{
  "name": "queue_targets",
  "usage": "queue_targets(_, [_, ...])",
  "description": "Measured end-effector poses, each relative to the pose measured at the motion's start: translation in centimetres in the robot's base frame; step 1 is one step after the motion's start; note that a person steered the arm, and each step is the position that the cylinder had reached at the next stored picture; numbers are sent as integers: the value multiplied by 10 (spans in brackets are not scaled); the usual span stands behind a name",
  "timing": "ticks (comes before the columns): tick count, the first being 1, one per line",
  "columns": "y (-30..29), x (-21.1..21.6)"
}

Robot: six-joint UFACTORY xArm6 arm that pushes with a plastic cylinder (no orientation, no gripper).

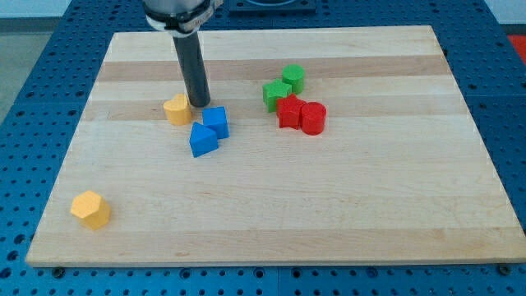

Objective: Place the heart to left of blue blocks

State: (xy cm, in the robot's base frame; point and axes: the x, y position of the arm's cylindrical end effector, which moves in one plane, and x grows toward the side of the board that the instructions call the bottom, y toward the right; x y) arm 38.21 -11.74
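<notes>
- Leftmost, near the board's [74, 210] lower left corner: a yellow hexagonal block [90, 210], alone, well apart from everything else.
- Yellow heart [177, 108] next, upper-middle of the board, lying at about 10 o'clock from the blue pair and just beside it, a narrow gap showing.
- Rod [191, 70] comes down from 12 o'clock; the tip [200, 105] sits just beside the heart at its 3 o'clock, possibly touching, and at about 11 o'clock of the blue cube.
- No pincer on this rig, so nothing to report as open or closed; the bare rod only pushes.
- Blue cube [216, 122] and blue wedge-like block [203, 141] touch each other, the wedge at 7 o'clock of the cube.
- Further right, a separate cluster: green star-like block [276, 94], green cylinder [294, 78] at its 1 o'clock, red star-like block [288, 112] and red cylinder [312, 118] pressed together below.
- Step in hand, by judgement: the final nudge. The heart already lies left of the blues, though slightly high.
- Next move likely calls for a short push toward 8 o'clock, keeping the tip clear of the cube so the blue pair is not disturbed.
</notes>
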Motion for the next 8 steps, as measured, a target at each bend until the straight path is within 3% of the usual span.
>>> queue_targets(2, [-9,24])
queue_targets(4, [-16,-36])
queue_targets(8, [-33,43])
